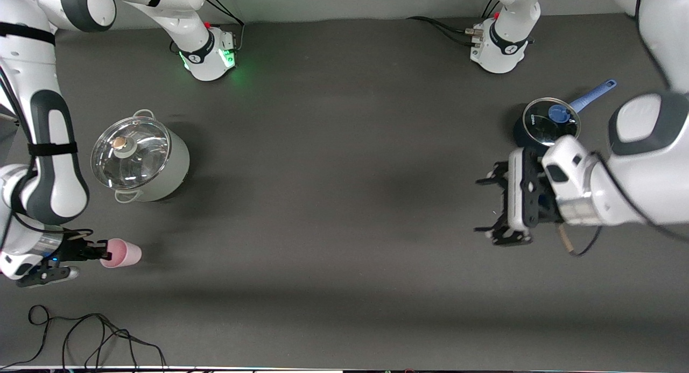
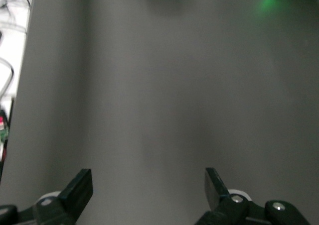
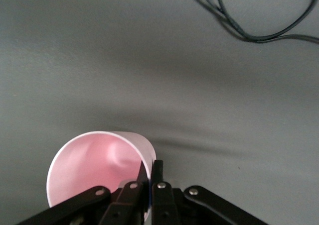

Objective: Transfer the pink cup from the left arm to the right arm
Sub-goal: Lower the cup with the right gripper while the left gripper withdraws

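Observation:
The pink cup (image 1: 122,253) is held sideways by its rim in my right gripper (image 1: 103,252), at the right arm's end of the table. In the right wrist view one finger is inside the cup (image 3: 94,170) and one outside, and the gripper (image 3: 150,169) is shut on the rim wall. My left gripper (image 1: 483,206), the wide black claw, is open and empty over bare table at the left arm's end. The left wrist view shows its gripper (image 2: 148,179) spread wide over grey table with nothing between the fingers.
A large silver pot with a glass lid (image 1: 139,159) stands beside the right arm, farther from the front camera than the cup. A dark saucepan with a blue handle (image 1: 550,122) stands by the left arm. Loose black cables (image 1: 97,335) lie near the front edge.

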`<state>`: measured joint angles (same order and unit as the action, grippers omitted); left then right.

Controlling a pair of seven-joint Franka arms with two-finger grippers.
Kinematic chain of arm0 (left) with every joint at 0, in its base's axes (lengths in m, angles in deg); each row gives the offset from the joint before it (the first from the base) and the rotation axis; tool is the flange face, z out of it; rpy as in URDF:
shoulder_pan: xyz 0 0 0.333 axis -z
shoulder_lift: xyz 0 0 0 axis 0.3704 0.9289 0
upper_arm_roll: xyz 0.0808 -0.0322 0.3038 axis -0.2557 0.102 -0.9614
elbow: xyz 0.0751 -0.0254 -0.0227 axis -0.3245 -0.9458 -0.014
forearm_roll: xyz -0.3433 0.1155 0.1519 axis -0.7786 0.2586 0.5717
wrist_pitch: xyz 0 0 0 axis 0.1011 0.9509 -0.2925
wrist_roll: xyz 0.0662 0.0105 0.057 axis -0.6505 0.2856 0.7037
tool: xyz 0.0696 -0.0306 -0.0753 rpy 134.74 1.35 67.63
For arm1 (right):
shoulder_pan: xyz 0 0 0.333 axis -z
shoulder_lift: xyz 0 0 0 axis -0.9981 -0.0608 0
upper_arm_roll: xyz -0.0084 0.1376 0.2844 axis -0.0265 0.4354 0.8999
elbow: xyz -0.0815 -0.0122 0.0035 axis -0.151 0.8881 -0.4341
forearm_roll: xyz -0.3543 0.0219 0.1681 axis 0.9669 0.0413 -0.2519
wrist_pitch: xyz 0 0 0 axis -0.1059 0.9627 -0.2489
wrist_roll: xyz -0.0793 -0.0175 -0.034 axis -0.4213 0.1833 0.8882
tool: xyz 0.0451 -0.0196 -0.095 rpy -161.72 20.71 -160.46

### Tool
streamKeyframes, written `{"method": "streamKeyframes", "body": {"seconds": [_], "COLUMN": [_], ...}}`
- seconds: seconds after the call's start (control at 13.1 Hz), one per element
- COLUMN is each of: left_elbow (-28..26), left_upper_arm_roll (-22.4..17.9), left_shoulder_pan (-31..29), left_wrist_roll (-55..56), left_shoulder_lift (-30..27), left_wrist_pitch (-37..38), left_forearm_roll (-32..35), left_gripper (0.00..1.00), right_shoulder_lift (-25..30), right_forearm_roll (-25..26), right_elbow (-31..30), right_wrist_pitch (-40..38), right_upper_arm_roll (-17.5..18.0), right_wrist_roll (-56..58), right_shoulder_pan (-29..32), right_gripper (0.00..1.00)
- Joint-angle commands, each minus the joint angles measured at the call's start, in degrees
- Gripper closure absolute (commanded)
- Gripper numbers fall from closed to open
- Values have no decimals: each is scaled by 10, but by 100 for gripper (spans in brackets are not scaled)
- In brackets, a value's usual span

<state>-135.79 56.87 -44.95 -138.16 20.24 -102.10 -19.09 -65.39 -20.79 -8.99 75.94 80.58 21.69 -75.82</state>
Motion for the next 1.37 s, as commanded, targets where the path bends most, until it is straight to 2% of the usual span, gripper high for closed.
{"method": "streamKeyframes", "body": {"seconds": [0.0,0.23,0.61,0.69,0.76,0.84,0.92,0.99,1.3], "left_elbow": [-13,-16,-19,-22,-23,-21,-21,-22,-20], "left_upper_arm_roll": [-22,-23,-23,-24,-24,-24,-24,-24,-23], "left_shoulder_pan": [4,8,9,4,2,1,2,3,3], "left_wrist_roll": [21,22,77,90,108,152,211,278,506], "left_shoulder_lift": [-67,-89,-98,-98,-98,-99,-99,-99,-99], "left_wrist_pitch": [54,89,124,132,136,136,136,136,146], "left_forearm_roll": [83,158,224,230,231,231,230,231,224], "left_gripper": [0,0,0,0,0,0,0,0,0], "right_shoulder_lift": [-8,-23,-30,-30,-29,-29,-29,-28,-13], "right_forearm_roll": [-3,-5,-5,-5,-5,-5,-5,-4,-2], "right_elbow": [5,6,5,5,5,5,6,6,7], "right_wrist_pitch": [10,17,25,25,25,25,24,22,-1], "right_upper_arm_roll": [-1,-1,-1,-1,-1,-1,-1,-1,-4], "right_wrist_roll": [17,17,17,17,17,17,17,17,12], "right_shoulder_pan": [-2,-2,-3,-2,-2,-1,-1,-1,-6], "right_gripper": [100,100,100,71,29,16,13,2,1]}}
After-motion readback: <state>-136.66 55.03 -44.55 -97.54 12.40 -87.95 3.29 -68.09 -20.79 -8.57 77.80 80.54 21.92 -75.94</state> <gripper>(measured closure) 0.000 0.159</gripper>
